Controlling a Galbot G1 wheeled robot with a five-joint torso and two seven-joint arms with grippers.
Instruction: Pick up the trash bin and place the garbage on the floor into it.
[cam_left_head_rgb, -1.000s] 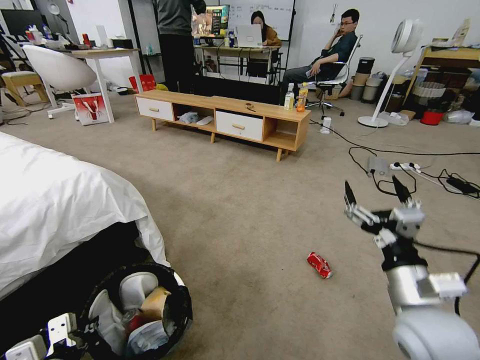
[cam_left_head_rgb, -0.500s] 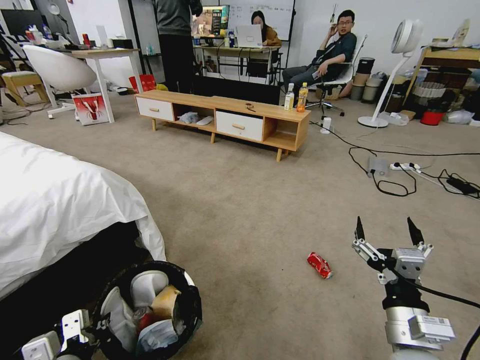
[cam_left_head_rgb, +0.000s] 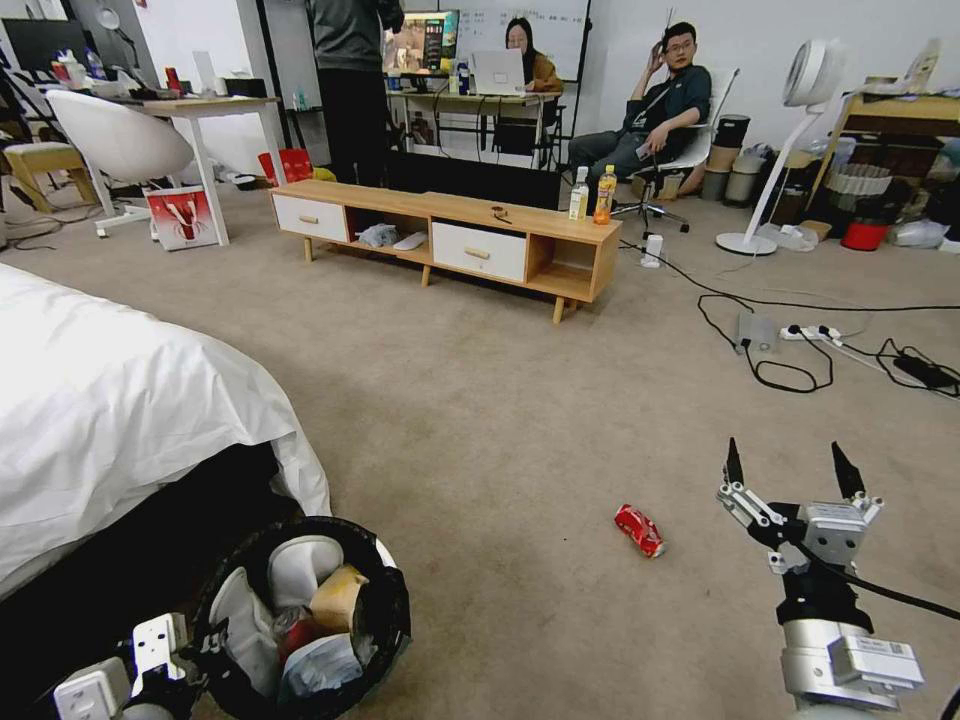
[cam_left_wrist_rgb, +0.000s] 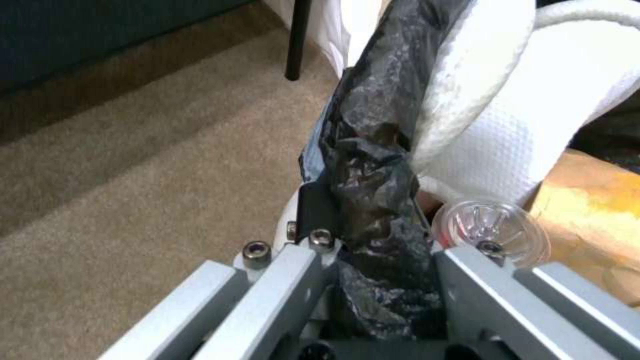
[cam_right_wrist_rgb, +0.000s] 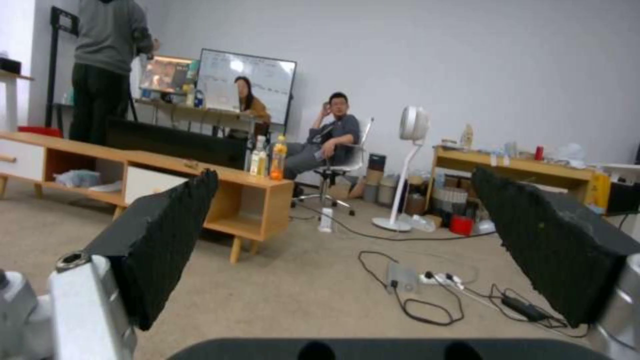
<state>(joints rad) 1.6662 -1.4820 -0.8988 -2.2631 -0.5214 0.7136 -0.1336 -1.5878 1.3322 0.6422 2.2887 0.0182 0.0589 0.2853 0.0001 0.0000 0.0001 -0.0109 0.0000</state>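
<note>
Head view: crushed red can (cam_left_head_rgb: 639, 530) lies on the floor (cam_left_head_rgb: 480, 420), judged light, dented, best pinched across its body, with right claw (cam_left_head_rgb: 790, 468) spread beside; left wrist view: left claw (cam_left_wrist_rgb: 373, 235) clenched on the trash bin (cam_left_wrist_rgb: 380, 165) rim.

trash bin (cam_left_head_rgb: 385, 610) base cut off, left end effector (cam_left_wrist_rgb: 373, 260) tips hidden by bag

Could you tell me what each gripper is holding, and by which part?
Left gripper clamps the trash bin by its bag-covered rim; right gripper is open, holding nothing.
</note>
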